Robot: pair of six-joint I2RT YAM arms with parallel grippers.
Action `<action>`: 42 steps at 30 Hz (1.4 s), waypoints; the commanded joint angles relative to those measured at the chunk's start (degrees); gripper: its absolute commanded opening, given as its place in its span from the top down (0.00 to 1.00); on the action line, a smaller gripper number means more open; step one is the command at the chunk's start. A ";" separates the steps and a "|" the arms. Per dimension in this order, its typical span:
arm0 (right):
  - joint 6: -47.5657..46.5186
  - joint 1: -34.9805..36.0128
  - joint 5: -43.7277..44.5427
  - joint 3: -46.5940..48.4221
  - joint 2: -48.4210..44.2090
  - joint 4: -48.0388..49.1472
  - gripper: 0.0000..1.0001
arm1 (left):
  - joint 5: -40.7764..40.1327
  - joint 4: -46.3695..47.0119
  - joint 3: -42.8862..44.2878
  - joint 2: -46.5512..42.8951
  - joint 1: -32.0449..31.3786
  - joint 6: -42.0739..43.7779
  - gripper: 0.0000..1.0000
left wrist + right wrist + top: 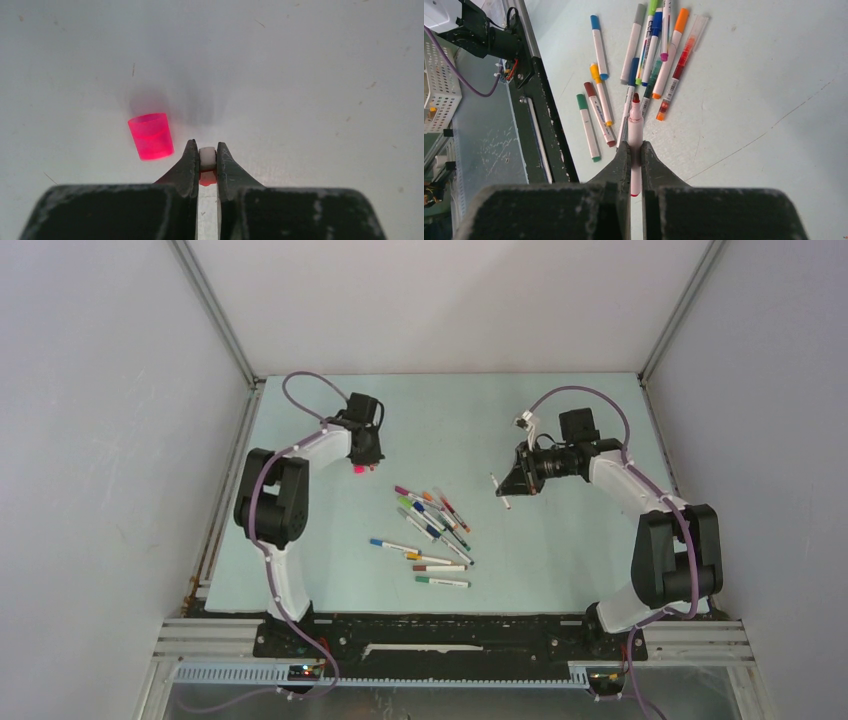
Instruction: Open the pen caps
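Observation:
My left gripper [206,150] is shut on a tiny pen cap [207,156], white at its end and red below, held just above the table. A fat bright-pink cap [150,136] lies on the table just left of the fingertips; from above this pink cap [356,470] sits under the left gripper [366,462]. My right gripper [634,147] is shut on a white-barrelled pen [635,122] whose bare red tip [635,97] points away. In the top view the right gripper [510,483] holds this pen [498,490] right of the pile of capped pens [432,525].
The capped pens [649,55] lie fanned out beyond the held pen, several in a bundle and four apart on the left. A black rail [544,110] runs along the table's near edge. White walls close in the table on three sides.

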 commanded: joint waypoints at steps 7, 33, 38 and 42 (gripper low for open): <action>7.57 -2.08 11.66 1.63 -0.24 3.60 1.00 | -3.25 -3.84 7.04 3.22 -0.19 4.08 0.76; -61.73 -2.16 40.20 3.62 3.97 -11.72 1.00 | -1.40 16.71 -30.05 -52.20 2.66 0.61 0.00; -76.41 -0.69 44.91 3.63 8.23 -8.46 1.00 | 10.03 16.84 -36.46 -59.00 5.64 -3.09 0.00; -80.52 1.31 48.69 3.61 12.20 -2.27 1.00 | 14.53 16.46 -39.53 -62.21 5.61 -4.30 0.00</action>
